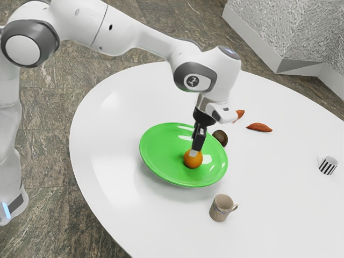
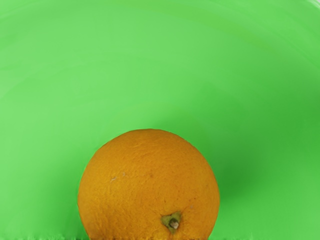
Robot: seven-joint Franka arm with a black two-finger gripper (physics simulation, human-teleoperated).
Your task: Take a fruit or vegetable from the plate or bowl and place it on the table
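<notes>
From the exterior view's left, we have the green plate (image 1: 158, 148) with the orange (image 1: 192, 160) on it, our jaws right at the fruit, their spread unclear to us; then a brown mug (image 1: 219, 208), two rust-red pieces (image 1: 259, 127) and a striped mug (image 1: 328, 165) on the surface (image 1: 285, 209).

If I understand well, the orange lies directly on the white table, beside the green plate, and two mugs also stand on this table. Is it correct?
Not quite: the orange lies on the green plate, not beside it, as the exterior view shows. The beige mug and striped mug do stand on the white table.
</notes>
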